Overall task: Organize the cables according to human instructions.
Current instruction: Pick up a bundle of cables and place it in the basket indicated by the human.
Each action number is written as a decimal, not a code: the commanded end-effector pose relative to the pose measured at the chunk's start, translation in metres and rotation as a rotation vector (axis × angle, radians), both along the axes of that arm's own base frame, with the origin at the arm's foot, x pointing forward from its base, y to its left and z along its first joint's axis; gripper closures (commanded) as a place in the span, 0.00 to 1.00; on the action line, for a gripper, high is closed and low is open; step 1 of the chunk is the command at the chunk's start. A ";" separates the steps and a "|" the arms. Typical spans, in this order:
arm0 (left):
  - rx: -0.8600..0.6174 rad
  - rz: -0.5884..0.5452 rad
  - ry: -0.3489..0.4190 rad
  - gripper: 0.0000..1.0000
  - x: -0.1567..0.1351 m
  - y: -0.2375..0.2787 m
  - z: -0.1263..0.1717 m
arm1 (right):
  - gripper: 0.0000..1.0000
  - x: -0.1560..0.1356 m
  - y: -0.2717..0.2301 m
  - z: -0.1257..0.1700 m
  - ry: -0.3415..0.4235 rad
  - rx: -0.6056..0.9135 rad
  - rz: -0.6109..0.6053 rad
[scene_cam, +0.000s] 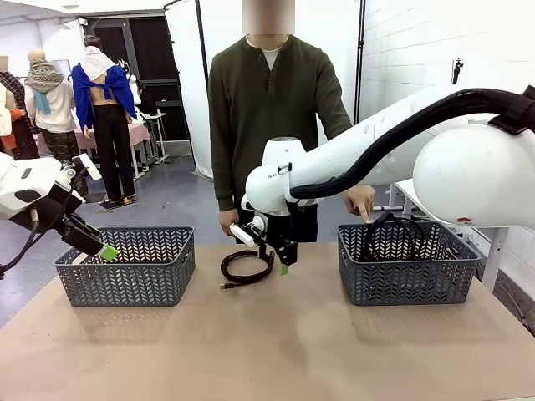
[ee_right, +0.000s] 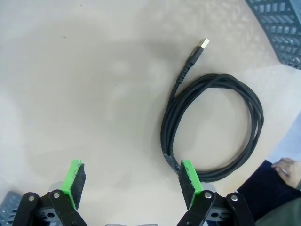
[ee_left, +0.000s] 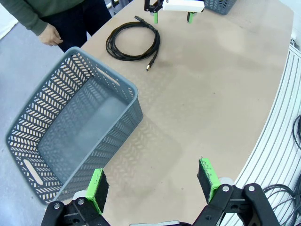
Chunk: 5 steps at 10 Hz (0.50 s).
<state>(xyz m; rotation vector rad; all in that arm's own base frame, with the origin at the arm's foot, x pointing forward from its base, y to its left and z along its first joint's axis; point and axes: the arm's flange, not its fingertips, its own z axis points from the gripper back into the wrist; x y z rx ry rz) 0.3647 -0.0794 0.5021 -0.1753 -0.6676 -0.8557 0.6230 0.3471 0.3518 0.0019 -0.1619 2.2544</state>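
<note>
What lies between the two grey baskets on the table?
Front view: between the left basket and the right basket lie one coiled cable and the right pincer above it.

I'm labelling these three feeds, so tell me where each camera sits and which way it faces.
Front view: between the arms, facing the person across the table; both arms show.
Left wrist view: on the left arm, looking down past the open left pincer at the left basket.
Right wrist view: on the right arm, looking down past the open right pincer at the tabletop.
All three share the coiled cable.
</note>
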 end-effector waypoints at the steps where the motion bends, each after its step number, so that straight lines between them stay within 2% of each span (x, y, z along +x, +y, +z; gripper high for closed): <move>1: -0.014 -0.004 -0.001 0.00 0.001 0.002 -0.001 | 0.00 0.014 0.005 -0.004 -0.026 -0.039 0.059; 2: -0.014 -0.004 -0.001 0.00 0.001 0.002 -0.001 | 0.00 0.015 0.004 -0.005 -0.024 -0.042 0.058; 3: -0.014 -0.004 -0.001 0.00 0.001 0.002 -0.001 | 0.00 0.003 0.002 -0.005 -0.003 -0.010 0.009; 5: -0.014 -0.004 -0.001 0.00 0.001 0.002 -0.001 | 0.00 0.003 0.002 -0.005 -0.003 -0.010 0.009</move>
